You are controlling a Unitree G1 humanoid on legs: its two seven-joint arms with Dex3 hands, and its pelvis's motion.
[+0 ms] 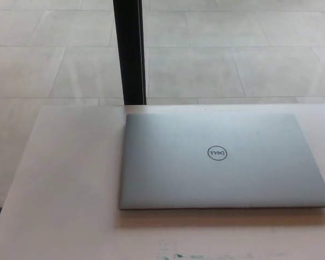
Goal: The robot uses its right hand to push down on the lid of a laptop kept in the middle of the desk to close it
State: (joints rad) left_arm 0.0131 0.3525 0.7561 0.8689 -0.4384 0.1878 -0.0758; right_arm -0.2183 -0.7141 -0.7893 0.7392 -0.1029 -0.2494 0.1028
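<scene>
Silver laptop (222,160) lies flat, lid fully down, logo up, near far edge of pale counter (65,179), toward right side. Black post (129,51) stands behind counter. Neither robot hand in view; state unknowable.

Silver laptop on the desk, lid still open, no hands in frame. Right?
Not quite. The head view shows the laptop with its lid shut flat, logo facing up. The rest holds: silver, on the desk, no hands in frame.
</scene>
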